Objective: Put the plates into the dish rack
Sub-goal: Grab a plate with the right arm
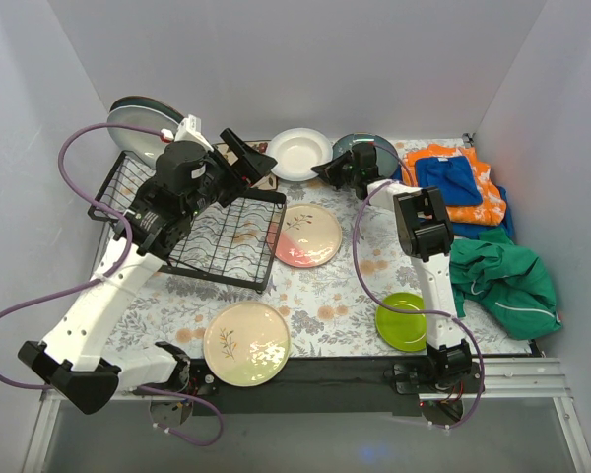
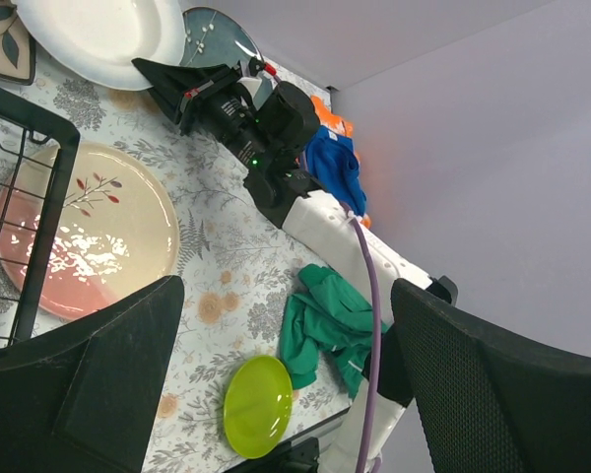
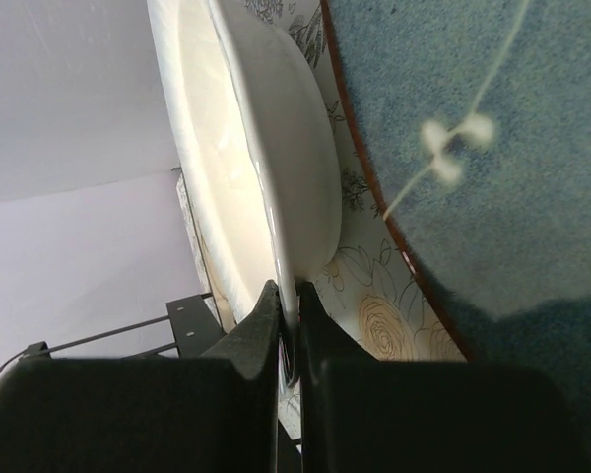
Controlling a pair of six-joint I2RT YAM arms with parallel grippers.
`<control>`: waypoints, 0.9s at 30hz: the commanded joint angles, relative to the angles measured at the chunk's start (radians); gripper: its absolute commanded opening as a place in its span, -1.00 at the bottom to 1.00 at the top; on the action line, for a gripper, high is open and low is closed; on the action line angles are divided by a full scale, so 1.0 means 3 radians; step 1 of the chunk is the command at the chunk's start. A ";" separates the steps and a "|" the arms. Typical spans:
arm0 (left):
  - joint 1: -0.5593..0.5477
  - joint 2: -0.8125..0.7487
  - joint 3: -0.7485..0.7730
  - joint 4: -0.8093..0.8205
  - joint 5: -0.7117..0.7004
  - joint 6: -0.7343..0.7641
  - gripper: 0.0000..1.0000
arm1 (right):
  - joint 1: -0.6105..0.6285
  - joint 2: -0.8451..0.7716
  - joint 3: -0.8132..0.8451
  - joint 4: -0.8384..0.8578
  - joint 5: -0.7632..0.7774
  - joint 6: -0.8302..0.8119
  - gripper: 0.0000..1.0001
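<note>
**At the far edge: right claw pinches the white plate's rim**

From the top view, the right claw (image 1: 322,172) sits at the right rim of the white plate (image 1: 297,155), which lies flat on the table just past the rack (image 1: 202,222). The blue plate (image 1: 374,150) lies just beside it, partly under the right wrist. The left claw (image 1: 251,163) hovers over the rack's far right corner. A dark plate (image 1: 138,120) stands at the rack's far left corner. The pink plate (image 1: 307,235), cream plate (image 1: 246,343) and green plate (image 1: 404,321) lie flat, not yet racked. Cloths (image 1: 473,212) are piled at the right.

From the left wrist, the left claw (image 2: 288,288) is spread wide with nothing between its fingers.

From the right wrist, the right claw (image 3: 288,330) is pressed together on the white plate (image 3: 266,168), its fingertips clamping the thin rim edge-on. The blue plate (image 3: 473,148) lies close on the right.

To do it well:
- The bite looks shallow and the plate is deep and likely heavy, so lift slowly and watch for the rim slipping or the plate swinging.
- Raise the gripped side first and let the far rim pivot on the table.
- Keep clear of the blue plate.
- The way to the rack passes the left claw, so it should give way or take the free rim.
- Turn the plate upright before lowering it into a slot.
</note>
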 commanded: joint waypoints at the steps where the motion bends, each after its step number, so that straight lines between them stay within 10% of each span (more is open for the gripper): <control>1: 0.0000 -0.0078 0.0025 0.0045 -0.0005 -0.0004 0.69 | 0.0008 -0.0504 0.0045 0.0421 -0.0229 0.0004 -0.97; 27: 0.0010 0.0105 0.0030 0.0071 0.0251 0.0134 0.71 | -0.0274 -0.1597 -0.1218 0.0896 -0.0868 -0.0415 -0.97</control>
